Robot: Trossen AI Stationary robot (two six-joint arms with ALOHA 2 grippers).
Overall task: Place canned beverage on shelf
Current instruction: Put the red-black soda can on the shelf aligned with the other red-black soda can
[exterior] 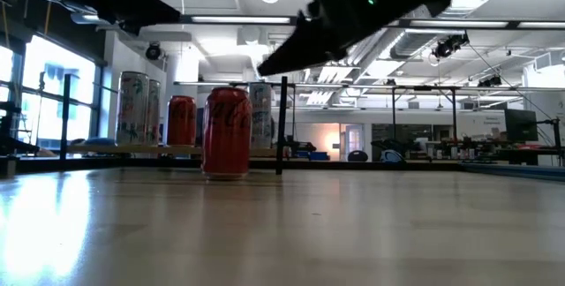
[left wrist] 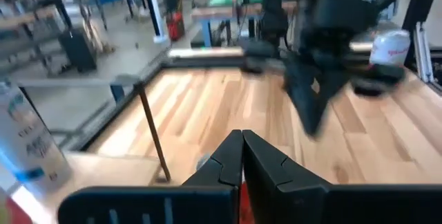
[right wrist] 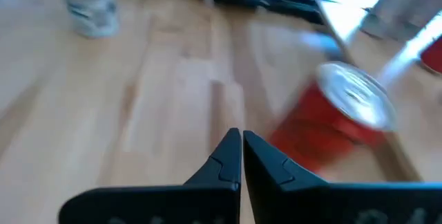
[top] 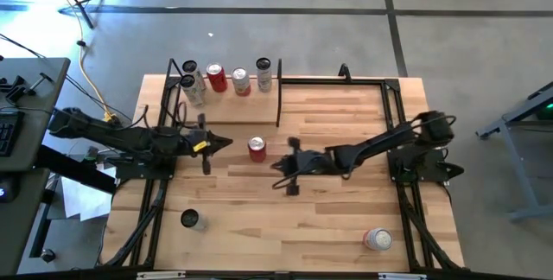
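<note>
Red aluminium drink can (top: 257,149) stands upright mid-frame on the wood-plank counter (top: 346,219), between both grippers. Left gripper (top: 226,143) and right gripper (top: 276,167) are pinched closed, empty. Risk: closed tips nudge and topple it before reaching the light-wood shelf (top: 229,105) upper left.

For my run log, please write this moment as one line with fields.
left gripper: shut, empty, beside red can | right gripper: shut, empty, other side | red can: upright on table, off shelf

Eight cans in all: five on the shelf (top: 226,107) at the table's (top: 346,219) far left corner, one red can (top: 257,149) mid-table, two near the front edge
</note>
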